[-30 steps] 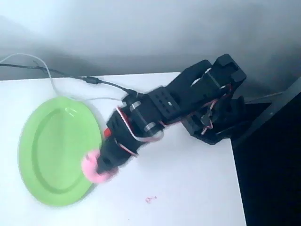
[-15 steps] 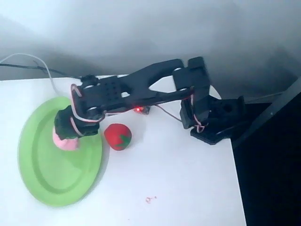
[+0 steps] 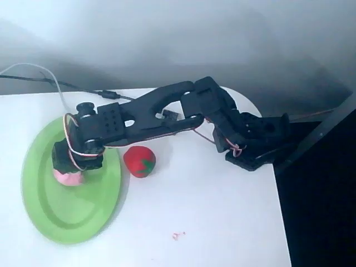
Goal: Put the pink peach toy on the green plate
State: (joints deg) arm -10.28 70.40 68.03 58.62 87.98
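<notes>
**Peach carried in over the plate, release still to come**

Everything here is placed against the green plate [image 3: 53, 214], which lies at the left of the white table [image 3: 222, 222] in the overhead view. The black arm now stretches well out across the plate's upper half, and the gripper [image 3: 70, 169] points down over the plate's inner floor. A second ago it was at the plate's right rim with the toy blurred beside it; half a second ago it had crossed the rim; now it sits further toward the plate's centre-left and looks lower.

The pink peach toy [image 3: 68, 178] shows as a pink sliver under the gripper body, inside the plate's rim. Whether it already rests on the plate floor cannot be told from above — the wrist hides the contact. The fingers are hidden too, so how far the gripper is spread cannot be told, though the toy has travelled with it.

The red strawberry-like ball [image 3: 139, 161] lies on the table just beside the plate's right rim, uncovered once the arm moved off.

By my reading the carry is essentially done — what remains is letting go and lifting clear without dragging the toy back over the rim.
</notes>
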